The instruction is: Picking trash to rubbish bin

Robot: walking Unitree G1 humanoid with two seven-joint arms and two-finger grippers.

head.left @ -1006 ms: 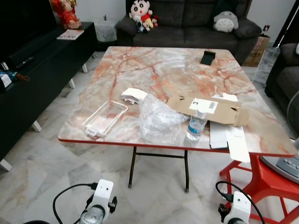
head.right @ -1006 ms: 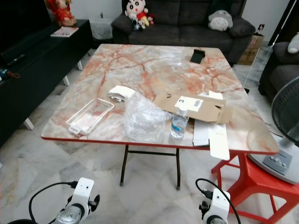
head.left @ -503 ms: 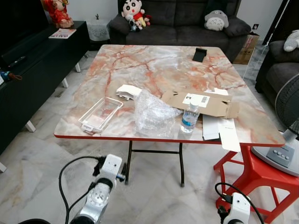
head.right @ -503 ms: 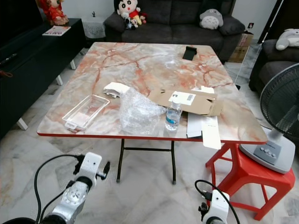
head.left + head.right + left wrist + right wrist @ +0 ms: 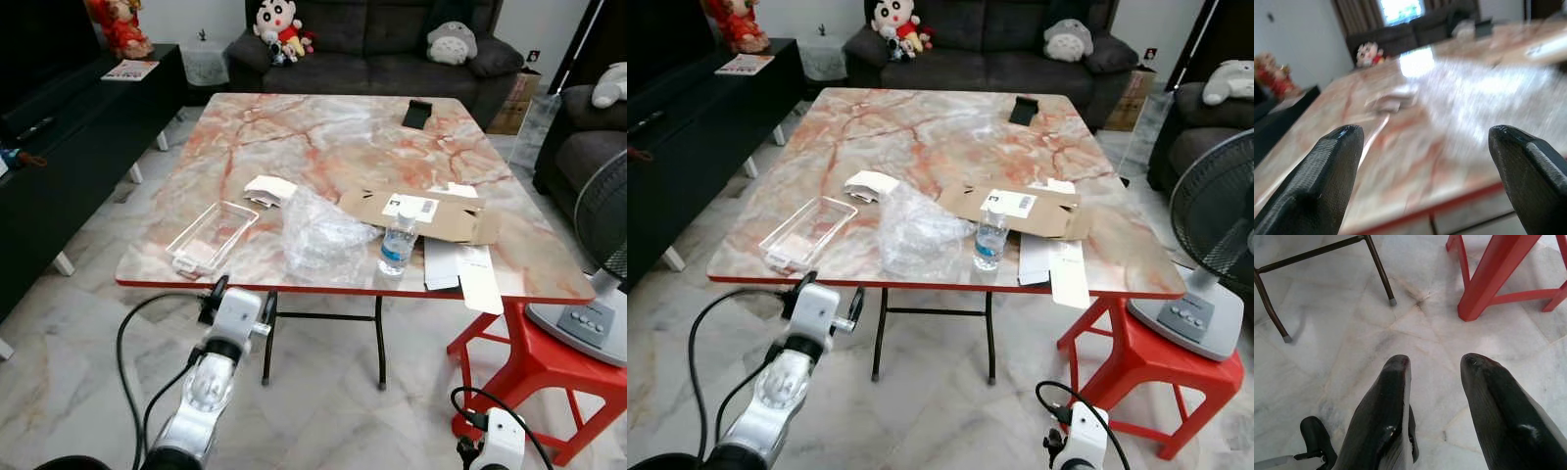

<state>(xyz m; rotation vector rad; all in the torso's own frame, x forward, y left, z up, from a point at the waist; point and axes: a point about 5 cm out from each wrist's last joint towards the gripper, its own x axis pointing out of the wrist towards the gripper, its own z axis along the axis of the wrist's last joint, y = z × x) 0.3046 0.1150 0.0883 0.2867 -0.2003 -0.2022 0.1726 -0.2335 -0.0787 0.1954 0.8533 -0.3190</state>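
I see left gripper (image 5: 1425, 161) raised at near table (image 5: 323, 127) edge, fingers spread wide, nothing between. Trash on tabletop just beyond: clear tray (image 5: 212, 235) nearest, crumpled plastic wrap (image 5: 321, 235), water bottle (image 5: 397, 240), flattened cardboard (image 5: 431, 213) farther right. Right gripper (image 5: 1432, 382) low over floor, fingers apart, empty.

on my marble table (image 5: 323, 147) i count one water bottle (image 5: 398, 247), one crumpled clear plastic bag (image 5: 318, 240) just beside it, one clear plastic tray (image 5: 211, 236), one flattened cardboard box (image 5: 431, 215), one folded white paper (image 5: 269, 190) and one black object (image 5: 417, 114). beside the table: one red stool (image 5: 524, 367), one fan (image 5: 602, 245). beyond it, several plush toys (image 5: 279, 29).
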